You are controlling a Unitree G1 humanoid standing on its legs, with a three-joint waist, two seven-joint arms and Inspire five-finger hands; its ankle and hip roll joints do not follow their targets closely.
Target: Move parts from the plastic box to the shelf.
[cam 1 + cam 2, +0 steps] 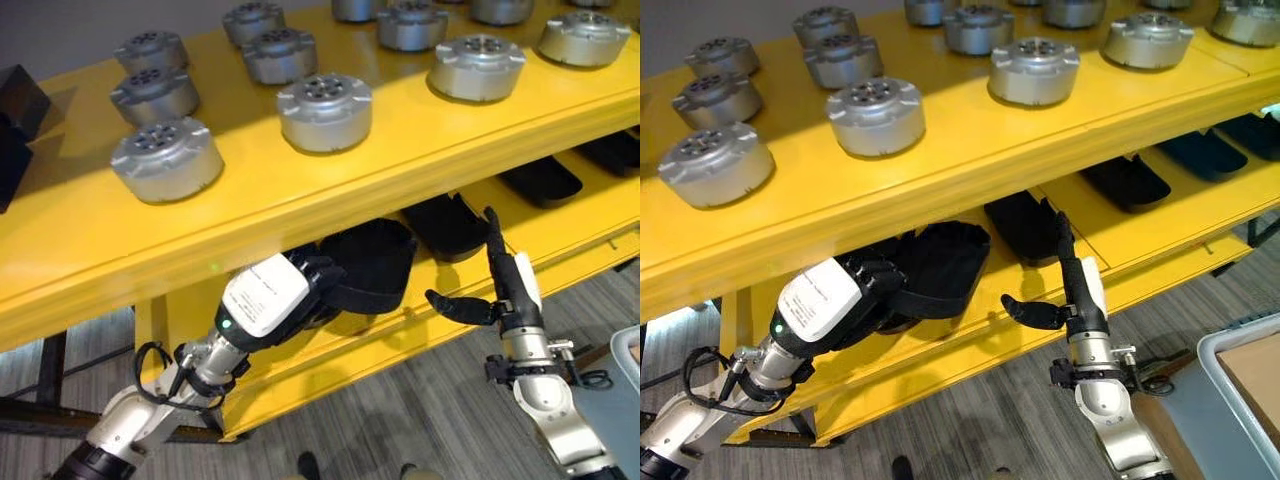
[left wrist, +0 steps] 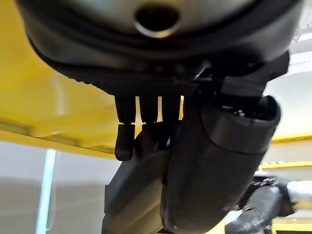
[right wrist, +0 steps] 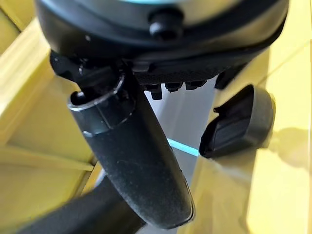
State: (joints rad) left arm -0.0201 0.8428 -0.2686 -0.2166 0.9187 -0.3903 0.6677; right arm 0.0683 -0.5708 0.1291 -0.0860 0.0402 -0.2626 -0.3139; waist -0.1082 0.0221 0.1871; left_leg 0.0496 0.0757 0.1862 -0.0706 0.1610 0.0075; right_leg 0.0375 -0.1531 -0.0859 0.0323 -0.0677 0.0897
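Item: black moulded plastic shell part (image 1: pixel 375 262), front edge of the yellow steel shelf's lower tier (image 1: pixel 1160 255), held over the lip. Left hand (image 1: pixel 318 283) grasping it, fingers curled round its near rim. Risk, judged: part held in the air above the tier; letting go now could tip it off the front edge; upper board close above, a lift could knock it. Right hand (image 1: pixel 1070 290) released, fingers straight and upright, just beside the part toward the shelf's right end, apart from it. Further black shells (image 1: pixel 1127 180) lie along the tier; silver round metal housings (image 1: pixel 325 110) on top tier
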